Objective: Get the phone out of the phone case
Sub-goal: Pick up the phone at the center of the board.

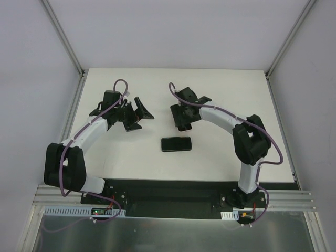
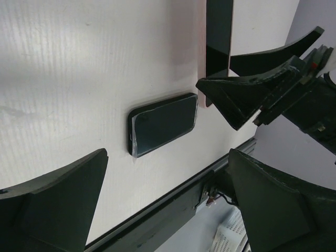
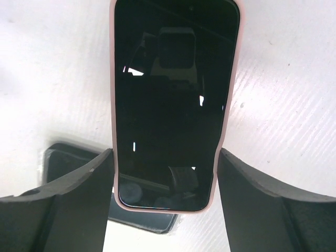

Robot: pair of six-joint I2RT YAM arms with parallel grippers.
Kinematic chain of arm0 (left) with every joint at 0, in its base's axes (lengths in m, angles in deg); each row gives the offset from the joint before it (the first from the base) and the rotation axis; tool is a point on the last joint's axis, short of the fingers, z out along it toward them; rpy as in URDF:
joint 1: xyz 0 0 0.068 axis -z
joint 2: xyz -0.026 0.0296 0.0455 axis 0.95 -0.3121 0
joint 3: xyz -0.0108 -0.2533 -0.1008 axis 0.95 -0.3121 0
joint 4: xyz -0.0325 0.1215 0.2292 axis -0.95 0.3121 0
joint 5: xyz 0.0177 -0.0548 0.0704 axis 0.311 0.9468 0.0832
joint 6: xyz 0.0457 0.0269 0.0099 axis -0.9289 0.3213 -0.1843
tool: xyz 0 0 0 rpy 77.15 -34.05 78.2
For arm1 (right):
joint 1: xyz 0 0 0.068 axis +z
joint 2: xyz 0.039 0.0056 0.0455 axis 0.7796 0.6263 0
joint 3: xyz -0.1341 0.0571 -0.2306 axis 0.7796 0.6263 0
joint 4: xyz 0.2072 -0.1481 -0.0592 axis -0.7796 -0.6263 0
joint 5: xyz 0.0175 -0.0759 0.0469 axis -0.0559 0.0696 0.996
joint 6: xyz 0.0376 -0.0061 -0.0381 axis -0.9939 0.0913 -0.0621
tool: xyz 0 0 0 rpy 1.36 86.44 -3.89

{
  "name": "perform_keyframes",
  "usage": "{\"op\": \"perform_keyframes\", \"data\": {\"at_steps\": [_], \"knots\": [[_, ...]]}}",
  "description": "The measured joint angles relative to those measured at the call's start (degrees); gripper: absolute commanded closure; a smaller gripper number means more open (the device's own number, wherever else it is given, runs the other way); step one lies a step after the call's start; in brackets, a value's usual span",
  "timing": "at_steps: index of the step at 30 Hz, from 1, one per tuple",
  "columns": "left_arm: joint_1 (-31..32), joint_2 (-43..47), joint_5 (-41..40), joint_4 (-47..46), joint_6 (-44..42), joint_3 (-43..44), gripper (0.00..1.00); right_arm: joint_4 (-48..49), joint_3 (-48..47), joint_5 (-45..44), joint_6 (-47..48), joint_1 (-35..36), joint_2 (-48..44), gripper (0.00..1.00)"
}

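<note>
Between the right jaws, the pink-cased phone point(image 3: 173, 105) is clamped edgewise; left jaws gape empty.

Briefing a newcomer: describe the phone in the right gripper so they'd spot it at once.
Over the middle of the white table, the right gripper clamps the held phone by its long edges. Its pink case sets it apart from the dark phone lying flat on the table.

Phone point(image 3: 173, 94) screen is glossy black, and the phone case point(image 3: 112, 79) around it looks pale pink, though only a thin rim shows. Table point(image 1: 220, 89) is plain white. The slab point(image 1: 176, 144) lying on it is blackish. Arms point(image 1: 92, 131) are white with black joints and purple cables point(image 1: 121, 81).
</note>
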Motion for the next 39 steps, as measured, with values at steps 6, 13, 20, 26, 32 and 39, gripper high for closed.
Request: {"op": "perform_keyframes", "data": {"at_steps": [6, 13, 20, 26, 32, 39], "knots": [[4.76, -1.81, -3.54, -1.77, 1.01, 0.98, 0.01, 0.00, -0.02, 0.39, -1.07, 2.03, -2.97, 0.89], [8.44, -3.43, -7.54, -3.67, 2.45, 2.64, 0.01, -0.31, 0.85, 1.20, -2.91, 3.78, -5.18, 0.89], [5.05, -12.02, -0.20, -17.29, 11.34, 1.42, 0.01, -0.79, 2.75, 1.64, -4.39, 4.59, -10.71, 0.88], [5.95, -17.18, 4.98, -27.26, 17.38, -0.20, 0.01, -1.16, 4.26, 1.44, -5.25, 5.44, -14.32, 0.88], [6.21, -17.07, 6.82, -33.99, 18.71, -0.20, 0.04, -1.75, 4.83, 1.68, -5.53, 6.32, -14.78, 0.87], [8.37, -17.09, 8.20, -36.35, 19.58, -0.07, 0.26, -1.99, 4.83, 1.64, -5.68, 8.28, -14.78, 0.87]]}}
